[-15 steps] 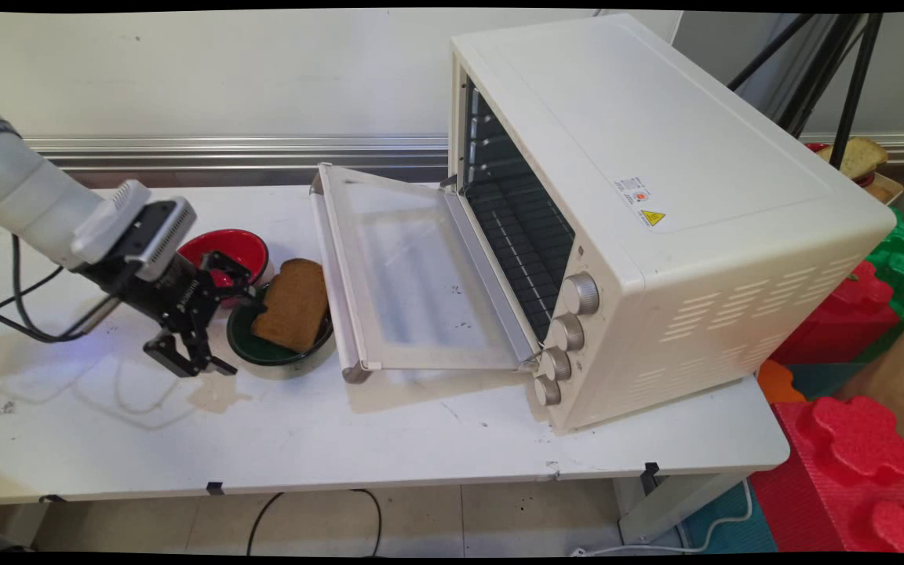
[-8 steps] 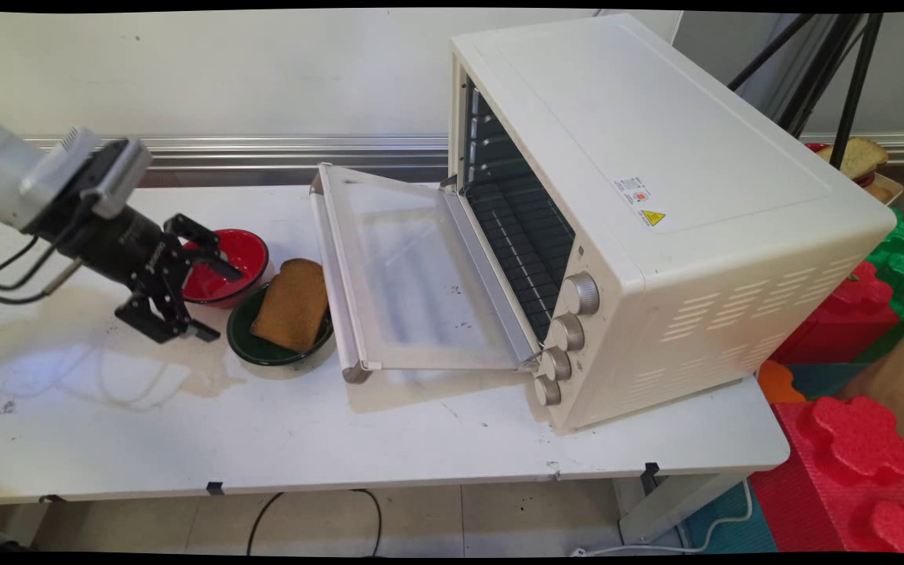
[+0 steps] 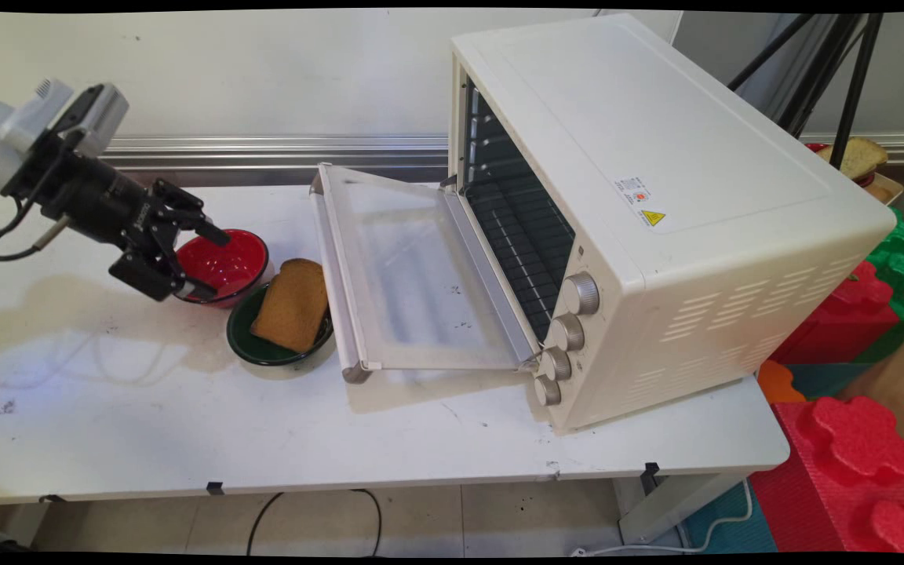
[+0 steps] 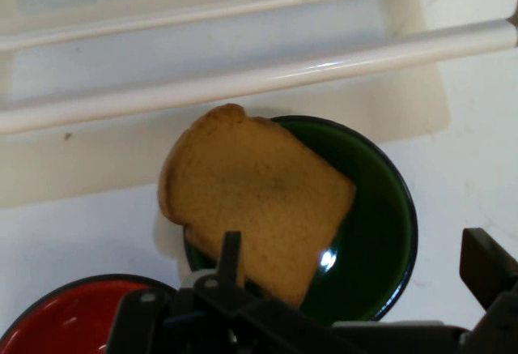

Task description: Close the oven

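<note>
My black gripper (image 3: 197,264) hangs open and empty above the table's left side, in front of the left rim of a red bowl (image 3: 236,259). Just right of it a slice of brown toast (image 3: 293,304) leans in a dark green bowl (image 3: 242,343), its upper edge resting on the bowl's rim. The hand view looks down on the toast (image 4: 255,196) and the green bowl (image 4: 380,232), with the red bowl (image 4: 57,326) at the bottom left. The gripper (image 4: 356,293) shows there with its fingers spread wide, clear of the toast.
A cream toaster oven (image 3: 656,196) stands on the table's right half, its glass door (image 3: 405,275) folded down toward the bowls, its handle (image 4: 259,78) close to the green bowl. Red and green foam blocks (image 3: 852,439) lie beyond the table's right end.
The gripper has lifted and drawn back to the upper left, from beside the green bowl to in front of the red bowl. It stays open. Toast and bowls have not moved.
</note>
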Robot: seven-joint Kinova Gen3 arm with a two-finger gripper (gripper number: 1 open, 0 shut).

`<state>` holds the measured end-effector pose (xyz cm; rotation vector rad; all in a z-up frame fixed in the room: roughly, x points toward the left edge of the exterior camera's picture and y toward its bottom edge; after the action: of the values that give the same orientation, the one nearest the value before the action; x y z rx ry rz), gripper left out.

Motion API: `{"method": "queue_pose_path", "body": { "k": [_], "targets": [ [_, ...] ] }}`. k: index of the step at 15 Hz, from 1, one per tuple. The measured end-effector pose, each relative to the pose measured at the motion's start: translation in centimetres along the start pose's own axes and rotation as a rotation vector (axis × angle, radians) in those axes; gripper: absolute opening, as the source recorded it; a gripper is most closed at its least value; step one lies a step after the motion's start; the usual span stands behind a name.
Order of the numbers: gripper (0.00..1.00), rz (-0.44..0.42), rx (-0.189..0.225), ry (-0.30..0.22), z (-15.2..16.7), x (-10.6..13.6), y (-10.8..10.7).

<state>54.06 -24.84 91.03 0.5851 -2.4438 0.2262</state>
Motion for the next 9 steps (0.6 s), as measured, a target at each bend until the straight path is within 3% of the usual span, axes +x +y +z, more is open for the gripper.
{"method": "queue_pose_path", "body": {
  "k": [9],
  "targets": [
    [1.00, -0.092, 0.050, 0.046, -0.9, 0.7, -2.3]
  ]
}}
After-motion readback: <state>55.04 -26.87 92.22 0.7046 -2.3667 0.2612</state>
